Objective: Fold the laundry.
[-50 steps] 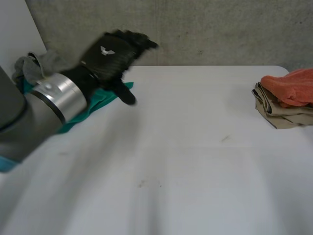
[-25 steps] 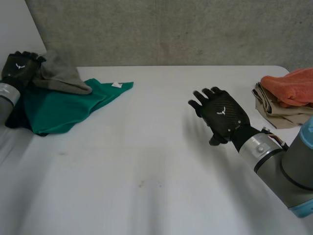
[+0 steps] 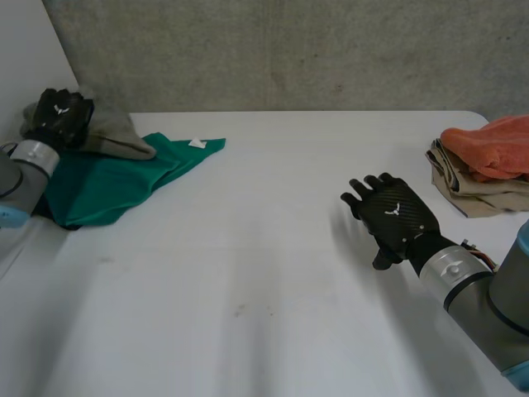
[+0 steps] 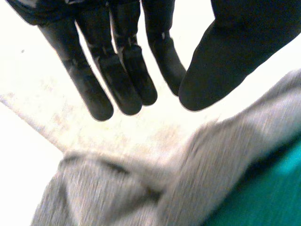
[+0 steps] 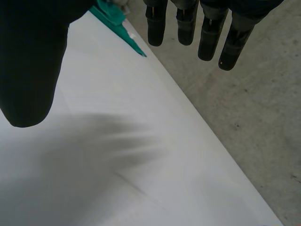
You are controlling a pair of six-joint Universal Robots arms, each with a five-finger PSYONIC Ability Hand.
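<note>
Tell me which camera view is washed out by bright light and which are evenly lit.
Left wrist view: the surface beyond the left hand is blown out almost white, though the grey garment and green garment near its fingertips stay readable. Head view: evenly lit, no glare on the white table. Right wrist view: even light beyond the right hand.
</note>
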